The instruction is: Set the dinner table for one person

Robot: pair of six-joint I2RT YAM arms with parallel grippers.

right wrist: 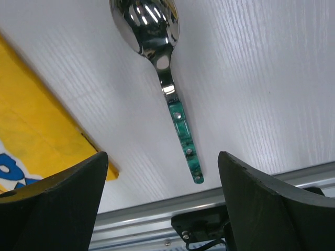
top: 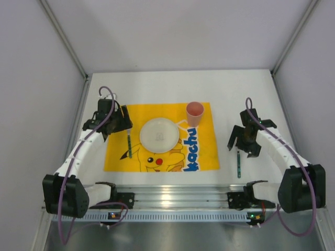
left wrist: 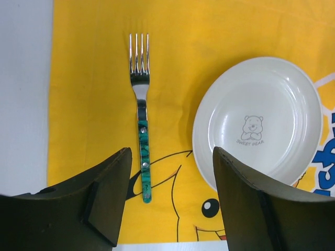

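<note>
We find open passage across the far half of the table, edge to edge. On the mat only a narrow lane runs between fork and plate. The cup blocks the mat's far right corner, seemingly just clear of the plate. Right of the mat, the spoon lies near the rail.
</note>
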